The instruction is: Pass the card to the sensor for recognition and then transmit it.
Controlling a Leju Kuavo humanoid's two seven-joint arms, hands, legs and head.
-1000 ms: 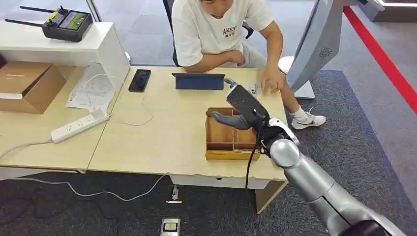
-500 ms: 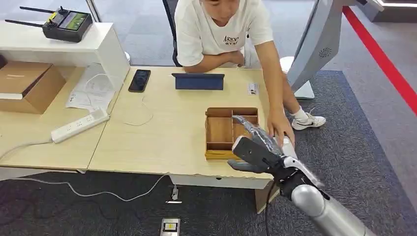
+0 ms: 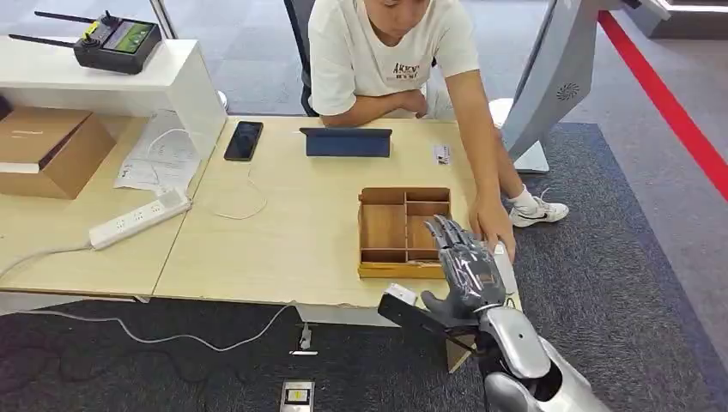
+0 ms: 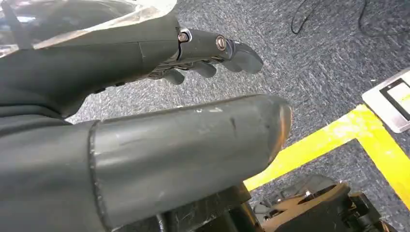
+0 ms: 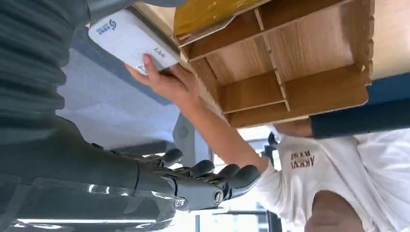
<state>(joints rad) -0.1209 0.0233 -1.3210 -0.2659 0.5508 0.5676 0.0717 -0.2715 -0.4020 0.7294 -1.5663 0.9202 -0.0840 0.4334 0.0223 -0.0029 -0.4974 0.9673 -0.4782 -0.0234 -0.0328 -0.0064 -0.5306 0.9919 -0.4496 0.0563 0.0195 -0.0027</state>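
Observation:
A small white card lies on the wooden table, to the right of a dark blue tablet. The white sensor box sits at the table's right front corner, with a person's hand resting on it. My right hand hovers over the table's front edge beside the sensor, fingers spread and holding nothing. The left hand hangs over the grey carpet, its thumb and fingers extended and empty.
A wooden divided tray stands just beyond my right hand. A phone, a power strip and its cables, a cardboard box and a remote controller are on the left. The person sits across the table.
My right hand drew back from above the tray's far side to the table's front edge. The person's hand moved from beside the card to the sensor box.

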